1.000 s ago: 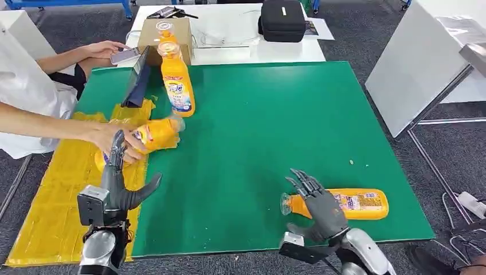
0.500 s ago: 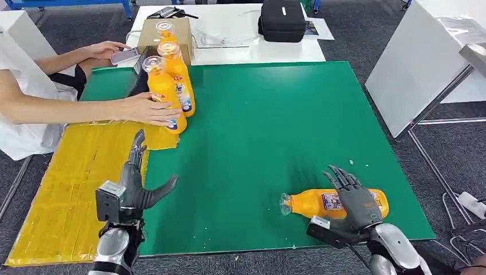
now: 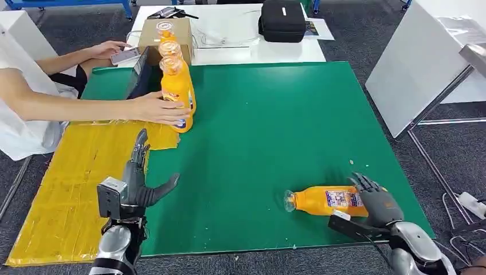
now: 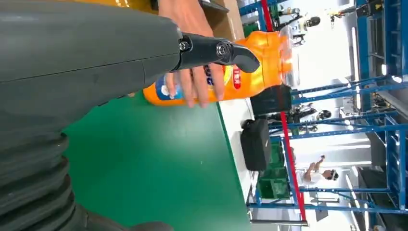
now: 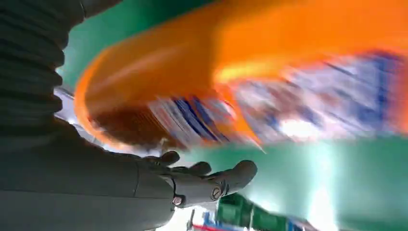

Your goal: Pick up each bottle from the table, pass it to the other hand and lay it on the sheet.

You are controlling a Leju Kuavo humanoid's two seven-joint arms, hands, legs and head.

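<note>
An orange bottle point(image 3: 324, 200) lies on its side on the green mat point(image 3: 275, 126), cap toward my left. My right hand point(image 3: 375, 203) is at its base end with fingers spread, holding nothing; the right wrist view shows the blurred bottle point(image 5: 240, 72) close above the extended fingers point(image 5: 211, 180). My left hand point(image 3: 137, 183) stands open, fingers up, at the edge of the yellow sheet point(image 3: 63, 189). A person's hand point(image 3: 163, 109) holds an upright orange bottle point(image 3: 176, 89) at the mat's far left; in the left wrist view this bottle point(image 4: 255, 62) stands beyond my left hand point(image 4: 96, 57).
Two more upright bottles point(image 3: 170, 50) stand behind the held one, before a cardboard box point(image 3: 150, 31). A dark tablet point(image 3: 137, 80) leans nearby. A white table point(image 3: 229, 40) with a black case point(image 3: 282, 20) lies beyond the mat. A white board point(image 3: 418, 69) stands right.
The person lifted the bottle off the sheet and stood it upright beside the others. My right hand slid right along the lying bottle to its base end. My left hand moved slightly right.
</note>
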